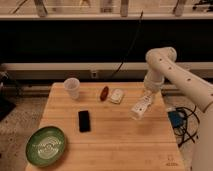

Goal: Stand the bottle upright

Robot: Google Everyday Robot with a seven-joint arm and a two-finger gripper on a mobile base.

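The bottle (139, 108) is a small whitish translucent one. It lies tilted on a diagonal on the right part of the wooden table (110, 145), its lower end toward the table's front. My gripper (146, 98) hangs down from the white arm (172, 67), which comes in from the right. I cannot tell whether the gripper is touching or holding the bottle.
A white open cup (72, 88) stands at the back left. A small red object (104, 93) and a flat white rounded-square object (116, 95) lie at the back middle. A black phone (84, 120) lies mid-table, a green bowl (46, 145) front left. Cables and a blue object (176, 119) lie off the right edge.
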